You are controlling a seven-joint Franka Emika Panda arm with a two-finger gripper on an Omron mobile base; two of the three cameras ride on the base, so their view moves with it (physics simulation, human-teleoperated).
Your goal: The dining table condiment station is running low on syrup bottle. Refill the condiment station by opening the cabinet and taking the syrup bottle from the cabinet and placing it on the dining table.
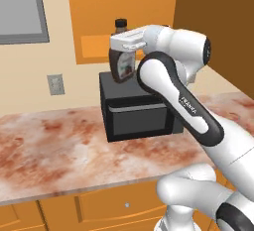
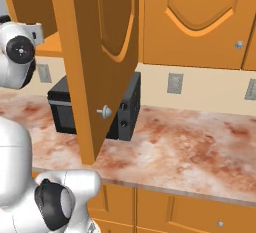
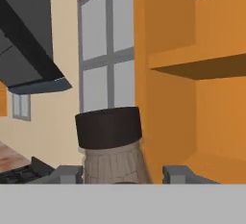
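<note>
The marbled counter (image 1: 54, 141) and black microwave (image 1: 136, 111) are seen from behind the arm, at seven o'clock in the left base view and five o'clock in the right. The open cabinet (image 3: 192, 74) is viewed closely from the hand.

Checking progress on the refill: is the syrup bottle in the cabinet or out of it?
Out. The syrup bottle hangs upright in the claw above the black microwave, in front of the open cabinet.

You saw the dark brown syrup bottle (image 1: 122, 60), black-capped, upright between the gripper (image 1: 124, 46) fingers, above the microwave's left end. The orange cabinet (image 2: 100, 52) door stood wide open.
</note>
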